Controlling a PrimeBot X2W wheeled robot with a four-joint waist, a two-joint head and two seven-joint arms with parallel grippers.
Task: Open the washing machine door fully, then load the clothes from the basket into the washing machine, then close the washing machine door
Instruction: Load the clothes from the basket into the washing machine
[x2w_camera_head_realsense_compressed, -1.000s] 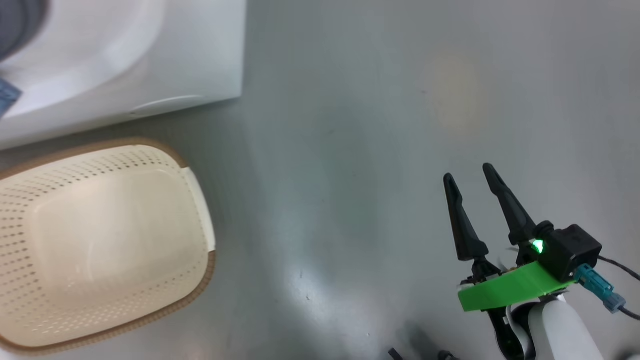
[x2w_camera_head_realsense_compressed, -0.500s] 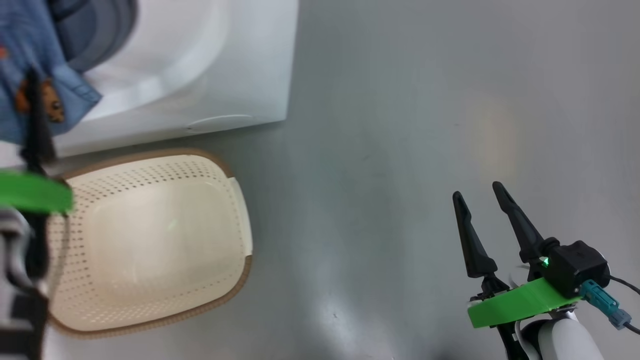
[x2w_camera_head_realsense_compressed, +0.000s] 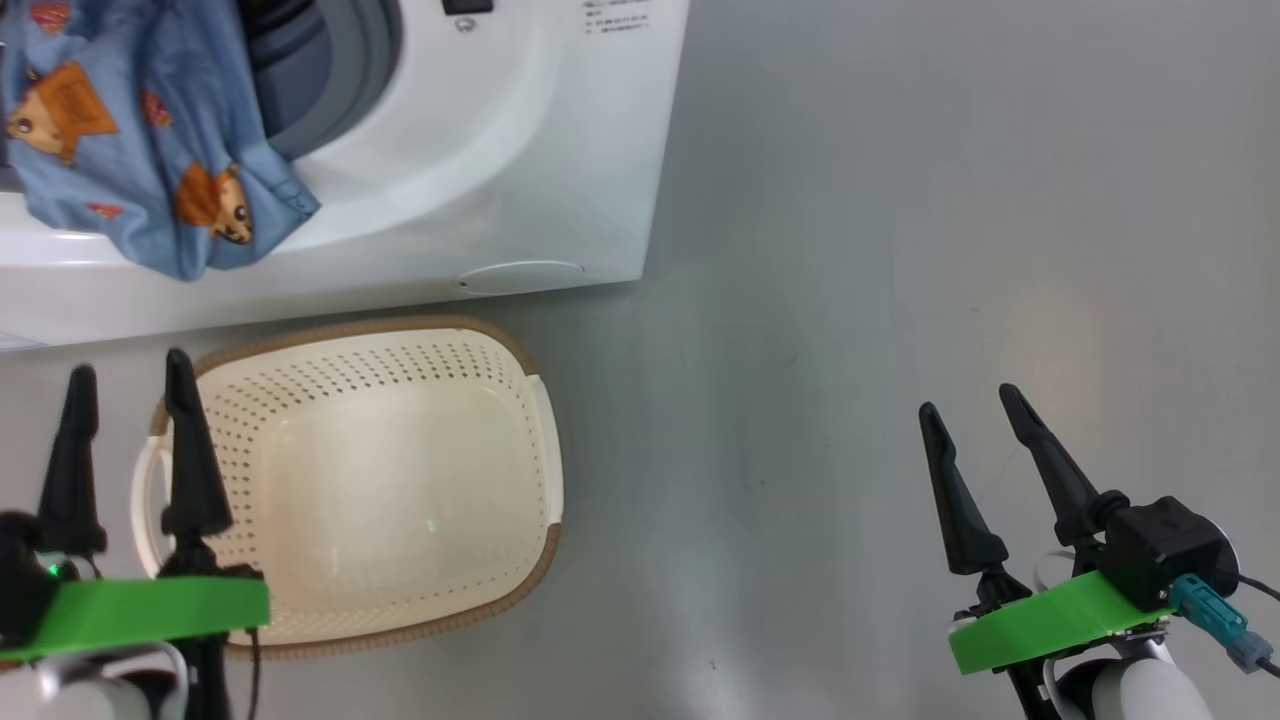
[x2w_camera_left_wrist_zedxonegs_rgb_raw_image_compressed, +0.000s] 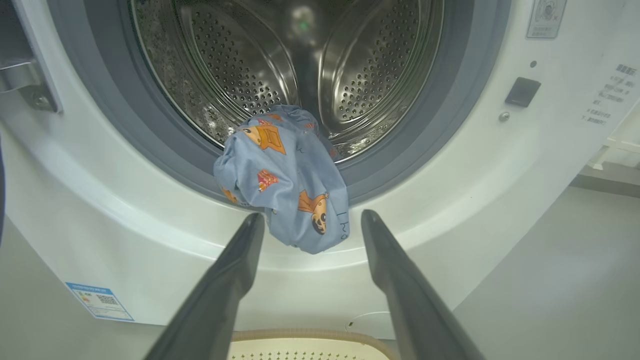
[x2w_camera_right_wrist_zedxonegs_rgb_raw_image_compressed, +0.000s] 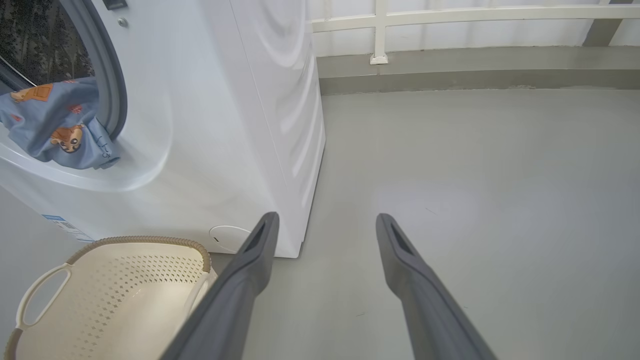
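Garment trouble ahead: light-blue clothes (x2w_camera_left_wrist_zedxonegs_rgb_raw_image_compressed: 285, 180) w/ orange figures hang half out of the washing machine (x2w_camera_head_realsense_compressed: 480, 200). They drape over the grey rubber ring (x2w_camera_left_wrist_zedxonegs_rgb_raw_image_compressed: 425, 140) at the bottom of the machine's opening, and the lower part dangles down its white front. The upper part lies just inside the steel drum (x2w_camera_left_wrist_zedxonegs_rgb_raw_image_compressed: 370, 65). The basket (x2w_camera_head_realsense_compressed: 400, 480) sits on the floor right in front of the machine, empty.

My left gripper (x2w_camera_head_realsense_compressed: 130, 364) hovers in front of the machine, aimed at the opening, fingers spread, holding nothing. My right gripper (x2w_camera_head_realsense_compressed: 968, 398) waits well off the machine's right side, likewise spread and empty.

Risk, IMO: shutting the door now would pinch fabric against the ring, so it likely wouldn't latch. The cloth could also slide out onto the floor. It needs a push deeper into the drum first.
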